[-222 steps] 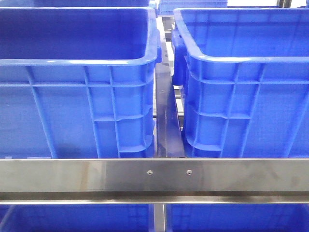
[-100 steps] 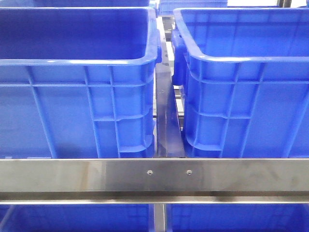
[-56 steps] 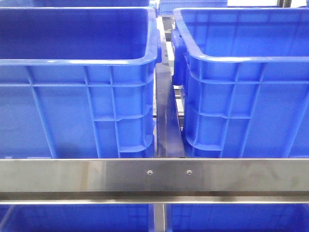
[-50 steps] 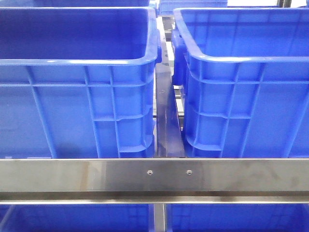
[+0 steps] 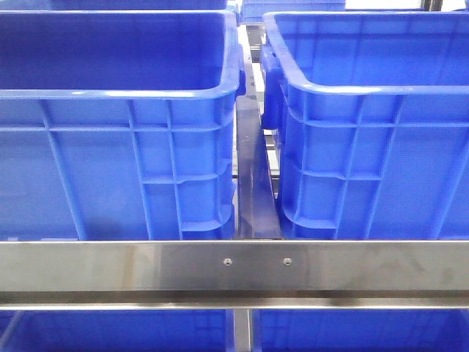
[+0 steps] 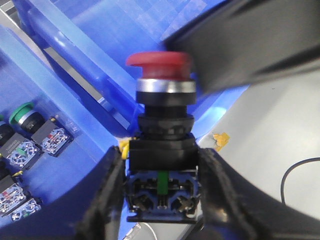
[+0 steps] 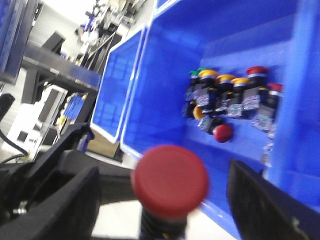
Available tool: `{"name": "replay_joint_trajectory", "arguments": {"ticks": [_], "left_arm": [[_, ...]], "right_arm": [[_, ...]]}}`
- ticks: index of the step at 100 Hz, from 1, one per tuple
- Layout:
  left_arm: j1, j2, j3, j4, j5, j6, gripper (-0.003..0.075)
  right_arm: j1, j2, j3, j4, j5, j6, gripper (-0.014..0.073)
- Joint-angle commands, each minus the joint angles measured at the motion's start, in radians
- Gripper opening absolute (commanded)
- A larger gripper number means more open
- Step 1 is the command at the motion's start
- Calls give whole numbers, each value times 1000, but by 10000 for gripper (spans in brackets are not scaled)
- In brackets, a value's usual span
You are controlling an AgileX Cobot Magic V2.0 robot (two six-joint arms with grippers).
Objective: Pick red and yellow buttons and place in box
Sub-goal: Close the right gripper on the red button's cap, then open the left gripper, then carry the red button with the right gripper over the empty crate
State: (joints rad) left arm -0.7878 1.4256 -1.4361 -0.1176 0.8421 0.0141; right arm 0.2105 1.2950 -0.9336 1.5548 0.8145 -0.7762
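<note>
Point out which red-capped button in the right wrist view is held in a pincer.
The large blurred red button between the right pincer's fingers. The other red-capped ones, such as the loose red one, lie in the blue crate with the yellow-capped ones.

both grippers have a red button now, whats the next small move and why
Probably carry each one over a crate and lower before letting go. The left gripper clamps a red button by its black body, the right gripper has another red button, and both hang outside the blue crate.
</note>
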Motion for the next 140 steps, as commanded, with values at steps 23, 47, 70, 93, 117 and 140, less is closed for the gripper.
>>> {"name": "replay_joint_trajectory", "arguments": {"ticks": [23,47,70,93,117,140], "left_arm": [[-9,-39,-28,-10,-58,1,-19],[-9,-39,-28,-10,-58,1,105],[-9,-39,-28,-8,-58,1,456],[-4,-39,-28,20,-58,-14,474],[81,-41,-28,50,-62,-55,474],[249,-83,20,50,-86,-62,473]], "right_arm": [[35,37,-89,67,34,-20,367],[35,37,-89,67,50,-20,164],[35,37,-89,67,27,-40,164],[-47,35,-89,67,-21,-79,164],[-211,14,-89,67,41,-115,164],[-281,2,-89,59,75,-147,164]]}}
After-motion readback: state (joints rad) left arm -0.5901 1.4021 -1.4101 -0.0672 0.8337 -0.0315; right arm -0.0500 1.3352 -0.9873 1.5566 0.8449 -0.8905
